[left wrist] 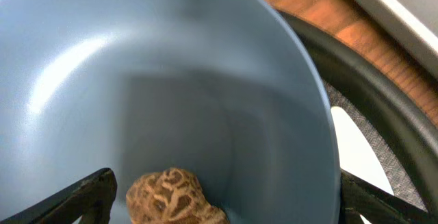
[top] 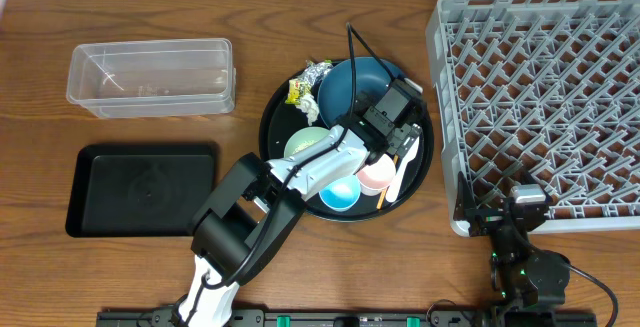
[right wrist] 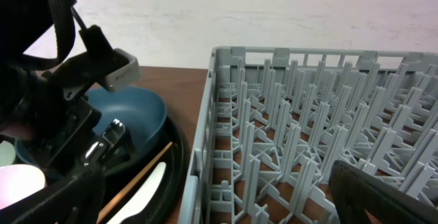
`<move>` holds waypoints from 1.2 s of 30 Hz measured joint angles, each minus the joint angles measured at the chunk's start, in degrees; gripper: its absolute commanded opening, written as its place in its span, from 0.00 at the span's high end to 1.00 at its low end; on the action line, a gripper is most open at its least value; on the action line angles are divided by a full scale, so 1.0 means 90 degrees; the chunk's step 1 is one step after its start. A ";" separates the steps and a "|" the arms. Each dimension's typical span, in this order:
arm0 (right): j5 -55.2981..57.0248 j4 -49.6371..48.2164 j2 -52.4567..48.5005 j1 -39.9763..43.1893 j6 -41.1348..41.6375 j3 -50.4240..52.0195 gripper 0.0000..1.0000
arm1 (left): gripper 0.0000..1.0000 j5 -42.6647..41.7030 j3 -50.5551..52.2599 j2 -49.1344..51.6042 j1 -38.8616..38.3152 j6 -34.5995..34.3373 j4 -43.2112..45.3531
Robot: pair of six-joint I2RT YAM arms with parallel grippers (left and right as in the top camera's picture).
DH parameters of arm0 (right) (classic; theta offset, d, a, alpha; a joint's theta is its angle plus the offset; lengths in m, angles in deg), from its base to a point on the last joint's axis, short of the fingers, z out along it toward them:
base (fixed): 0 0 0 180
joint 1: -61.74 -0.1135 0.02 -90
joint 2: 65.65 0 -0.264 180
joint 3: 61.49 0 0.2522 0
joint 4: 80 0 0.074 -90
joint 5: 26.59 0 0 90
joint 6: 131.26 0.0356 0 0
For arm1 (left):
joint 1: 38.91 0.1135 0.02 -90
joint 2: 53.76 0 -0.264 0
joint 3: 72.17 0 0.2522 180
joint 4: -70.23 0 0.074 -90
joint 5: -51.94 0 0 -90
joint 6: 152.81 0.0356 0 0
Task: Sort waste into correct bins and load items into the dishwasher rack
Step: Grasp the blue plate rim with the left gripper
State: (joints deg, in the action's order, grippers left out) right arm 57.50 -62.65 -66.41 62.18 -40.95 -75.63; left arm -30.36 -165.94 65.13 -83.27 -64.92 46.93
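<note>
Landmark: round black tray (top: 268, 139), mid-bench (top: 40, 27).

Inside the tray, at its rear: dark blue plate (top: 350, 85). On the plate, seen from the left wrist: brown food lump (left wrist: 174, 196), low between the two dark fingertips. Over the plate's right half: left end effector (top: 392, 113), fingers spread wide, pinching nothing.

At the tray's rear-left rim: crumpled silver foil (top: 318, 71), yellow wrapper (top: 297, 91) and white paper scrap (top: 310, 108), close together beside the plate. Toward the tray's front-left: pale green bowl (top: 304, 145), partly under the arm. At the tray's front: light blue cup (top: 340, 197). Just right of that: pink cup (top: 376, 175), white knife (top: 397, 179) and wooden chopsticks (top: 381, 197).

Left of the tray, rearward: clear tub (top: 80, 89). Left of the tray, frontward: shallow black tray (top: 76, 195).

Right of the tray: grey dishwasher rack (top: 440, 117).

Front-right of the tray, at the rack's near edge: right end effector (top: 522, 207), fingers spread, gripping nothing.
</note>
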 measured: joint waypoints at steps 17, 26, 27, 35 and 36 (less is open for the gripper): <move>0.0000 0.0002 0.0000 0.0000 0.0000 0.0000 0.01 | 0.44 0.0002 -0.0002 0.0000 0.0000 0.0049 -0.0107; 0.0000 0.0000 0.0000 -0.0002 0.0000 0.0000 0.01 | 0.68 0.0002 -0.0007 0.0000 -0.0005 0.0046 -0.0070; 0.0000 0.0002 0.0000 0.0000 0.0000 0.0000 0.01 | 0.70 0.0005 -0.0007 0.0000 -0.0005 0.0044 -0.0070; 0.0000 0.0002 0.0000 0.0000 0.0000 0.0000 0.01 | 0.88 -0.0002 -0.0010 -0.0002 -0.0005 0.0032 -0.0066; 0.0000 0.0002 0.0000 0.0000 0.0000 0.0000 0.01 | 0.90 0.0002 -0.0010 0.0000 -0.0005 0.0032 -0.0066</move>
State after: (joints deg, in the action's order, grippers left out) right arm 57.50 -62.63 -66.41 62.18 -40.95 -75.63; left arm -30.33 -166.03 65.13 -83.32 -64.63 46.34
